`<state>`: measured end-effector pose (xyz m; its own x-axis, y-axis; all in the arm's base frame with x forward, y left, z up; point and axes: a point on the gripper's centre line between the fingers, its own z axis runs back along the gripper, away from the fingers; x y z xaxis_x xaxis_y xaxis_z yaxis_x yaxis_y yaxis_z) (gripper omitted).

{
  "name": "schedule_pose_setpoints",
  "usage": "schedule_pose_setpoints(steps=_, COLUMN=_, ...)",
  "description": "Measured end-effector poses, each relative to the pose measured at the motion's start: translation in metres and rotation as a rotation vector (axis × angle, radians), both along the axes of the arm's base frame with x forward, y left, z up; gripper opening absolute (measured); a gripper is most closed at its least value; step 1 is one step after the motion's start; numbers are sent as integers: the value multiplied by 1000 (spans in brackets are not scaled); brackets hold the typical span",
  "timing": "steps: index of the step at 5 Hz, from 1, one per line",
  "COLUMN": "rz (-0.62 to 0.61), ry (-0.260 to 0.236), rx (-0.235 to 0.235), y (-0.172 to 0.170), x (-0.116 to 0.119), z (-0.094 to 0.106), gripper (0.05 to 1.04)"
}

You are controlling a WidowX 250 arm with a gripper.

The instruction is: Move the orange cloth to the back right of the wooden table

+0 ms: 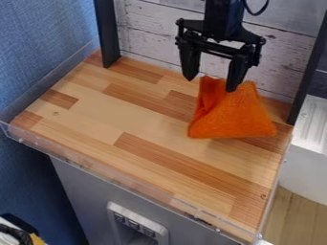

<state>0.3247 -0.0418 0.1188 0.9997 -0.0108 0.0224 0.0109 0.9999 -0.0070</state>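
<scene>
Your orange cloth (231, 116) is in the air just above the wooden tabletop (96, 115), right of the frame's middle, bunched into a rough triangle: the base spreads wide below and the top narrows upward. Just over that top, in the upper right of the frame, hangs your black gripper (211, 84), pointing down with its two fingers spread well apart and nothing gripped between them. The finger nearer the frame's right edge overlaps the cloth's upper part from this angle, though you can't tell whether it touches; the other ends just beside the cloth's upper left corner. Around the work surface you have a clear plastic rim (115, 181) along the front, a black post (106, 33) at the upper left and another at the right edge, with whitewashed planks (150, 36) behind. A blue wall (38, 48) takes up the left side. Below the tabletop, at bottom centre, a power strip (137, 225) sits on a grey panel (76, 191), and a white ribbed surface (313, 124) stands at the right edge.
</scene>
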Motion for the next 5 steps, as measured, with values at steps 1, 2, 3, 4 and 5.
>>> schedule_pose_setpoints(steps=1, rz=-9, ry=-23, rx=-4, y=-1, x=-2, z=8, gripper=997)
schedule_pose_setpoints(steps=2, rz=-5, ry=-20, rx=-2, y=2, x=-3, z=8, gripper=995)
schedule_pose_setpoints(steps=3, rz=-2, ry=-23, rx=-2, y=5, x=-10, z=11, gripper=995)
schedule_pose_setpoints(steps=4, rz=-1, ry=0, rx=3, y=6, x=-17, z=11, gripper=997)
schedule_pose_setpoints(steps=5, rz=-4, ry=18, rx=5, y=6, x=-20, z=10, gripper=995)
